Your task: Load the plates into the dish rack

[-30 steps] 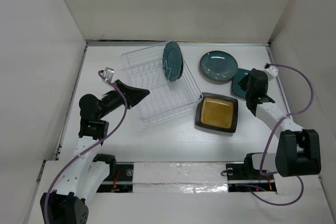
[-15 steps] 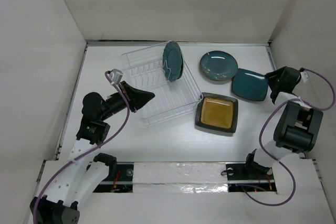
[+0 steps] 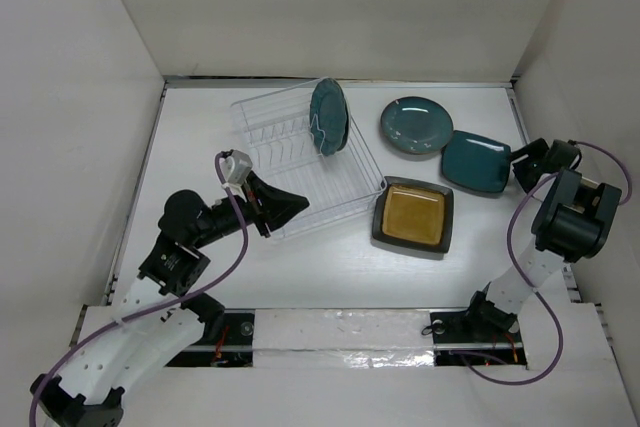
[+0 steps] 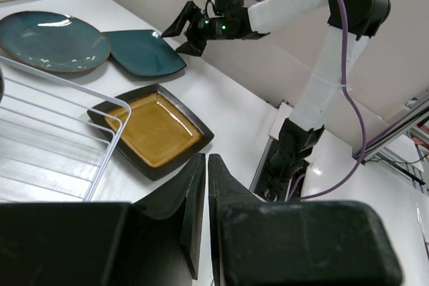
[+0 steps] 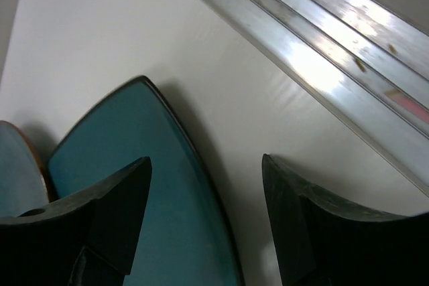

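Note:
The clear dish rack [image 3: 300,172] stands at the back left with the teal scalloped plate [image 3: 328,117] upright in it. The dark teal round plate [image 3: 415,127], the teal square plate [image 3: 475,160] and the black-rimmed amber square plate [image 3: 413,217] lie flat on the table. I cannot make out the pale green glass plate. My left gripper [image 3: 297,205] is shut and empty at the rack's front edge, pointing toward the amber plate [image 4: 157,128]. My right gripper [image 3: 520,161] is open, its jaws astride the right edge of the teal square plate [image 5: 134,199].
White walls close in the table on the left, back and right; the right gripper is close to the right wall. A metal rail [image 5: 322,51] runs along that side. The dark teal round plate's rim [image 5: 17,165] overlaps the teal square plate's corner.
My right arm swung from over the teal square plate out toward the right wall, and its gripper now sits at that plate's right edge. My left gripper moved right along the rack's front edge.

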`<state>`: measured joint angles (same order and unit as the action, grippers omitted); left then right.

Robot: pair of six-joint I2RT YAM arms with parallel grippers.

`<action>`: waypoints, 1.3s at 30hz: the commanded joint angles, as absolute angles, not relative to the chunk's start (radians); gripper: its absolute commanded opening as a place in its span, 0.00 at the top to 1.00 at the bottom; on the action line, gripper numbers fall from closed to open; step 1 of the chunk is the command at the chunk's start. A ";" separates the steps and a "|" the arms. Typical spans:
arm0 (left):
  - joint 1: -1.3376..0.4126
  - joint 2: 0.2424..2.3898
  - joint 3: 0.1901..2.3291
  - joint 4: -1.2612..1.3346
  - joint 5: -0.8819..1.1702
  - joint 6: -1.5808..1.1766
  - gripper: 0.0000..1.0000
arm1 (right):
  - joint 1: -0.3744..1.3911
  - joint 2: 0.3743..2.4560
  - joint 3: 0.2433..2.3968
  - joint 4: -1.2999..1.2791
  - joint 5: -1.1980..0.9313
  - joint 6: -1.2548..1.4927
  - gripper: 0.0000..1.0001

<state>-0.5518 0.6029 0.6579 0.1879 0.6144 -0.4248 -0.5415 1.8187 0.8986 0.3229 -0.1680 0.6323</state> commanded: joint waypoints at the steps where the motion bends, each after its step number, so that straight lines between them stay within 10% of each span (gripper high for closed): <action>1: -0.569 0.574 0.709 0.181 0.575 -0.379 0.96 | -0.546 1.874 0.975 0.275 -0.316 0.557 0.27; 8: -0.620 0.543 0.712 0.152 0.528 -0.354 0.96 | -0.546 1.957 1.145 0.044 -0.353 0.457 0.49; 20: -0.640 0.506 0.716 0.138 0.492 -0.339 0.95 | -0.624 2.134 1.330 -0.224 -0.567 0.259 0.47; 31: -0.640 0.492 0.719 0.137 0.474 -0.337 0.94 | -0.651 2.034 1.160 -0.061 -0.586 0.314 0.97; 39: -0.640 0.479 0.715 0.138 0.463 -0.339 0.94 | -0.540 1.761 0.930 0.183 -0.427 0.438 1.00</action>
